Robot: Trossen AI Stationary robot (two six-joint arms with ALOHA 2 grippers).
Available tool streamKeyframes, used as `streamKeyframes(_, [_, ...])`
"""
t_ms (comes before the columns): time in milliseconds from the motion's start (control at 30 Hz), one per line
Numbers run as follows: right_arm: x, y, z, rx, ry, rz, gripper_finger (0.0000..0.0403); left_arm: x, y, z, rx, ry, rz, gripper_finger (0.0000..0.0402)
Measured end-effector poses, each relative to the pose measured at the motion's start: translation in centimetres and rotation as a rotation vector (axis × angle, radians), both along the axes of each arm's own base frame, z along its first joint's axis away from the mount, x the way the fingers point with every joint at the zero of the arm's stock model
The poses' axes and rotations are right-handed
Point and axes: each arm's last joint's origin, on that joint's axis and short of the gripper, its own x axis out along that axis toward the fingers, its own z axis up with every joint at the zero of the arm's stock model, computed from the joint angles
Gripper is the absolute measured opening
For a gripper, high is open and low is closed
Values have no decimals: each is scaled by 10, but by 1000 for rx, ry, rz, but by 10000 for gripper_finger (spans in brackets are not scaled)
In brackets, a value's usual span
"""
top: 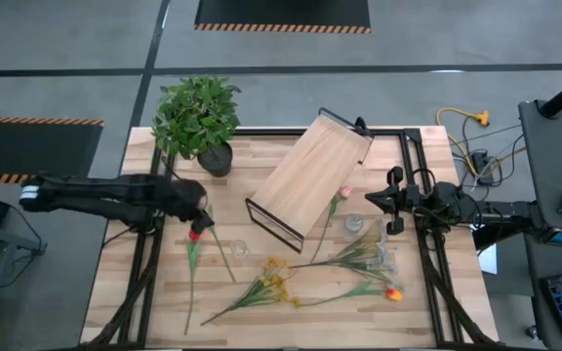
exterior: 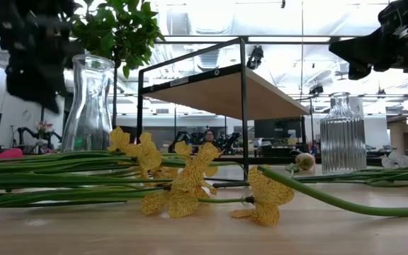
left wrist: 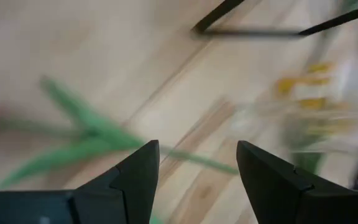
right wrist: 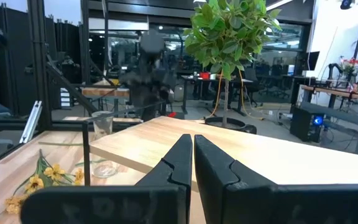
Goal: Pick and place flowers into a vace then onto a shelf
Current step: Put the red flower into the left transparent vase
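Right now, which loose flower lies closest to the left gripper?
The red flower, directly beneath the open left gripper; the yellow flowers and orange flower lie farther right.

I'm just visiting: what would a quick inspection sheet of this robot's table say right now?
Surface: planked wooden table.
Job's things: flowers lie loose on the table; shelf stands at the middle; two empty glass vases.
Clutter: potted plant at a far corner.
Grippers: left gripper open above a red flower; right gripper shut, near the shelf's right side.
Cables: yellow cable on the floor.
Surroundings: workshop room, with desks, monitors and other robot stations.
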Motion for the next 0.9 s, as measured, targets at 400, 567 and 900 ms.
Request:
streamKeyframes(400, [0,0,1,-35,-4,-5,9,11,-30,-19,-164,206,95,198])
streamKeyframes(567, [0,0,1,-46,-4,-7,9,10,-50,-24,-240,281,174,198])
streamKeyframes(900, [0,0,1,-42,-4,-6,9,10,-81,-47,-266,479,347,198])
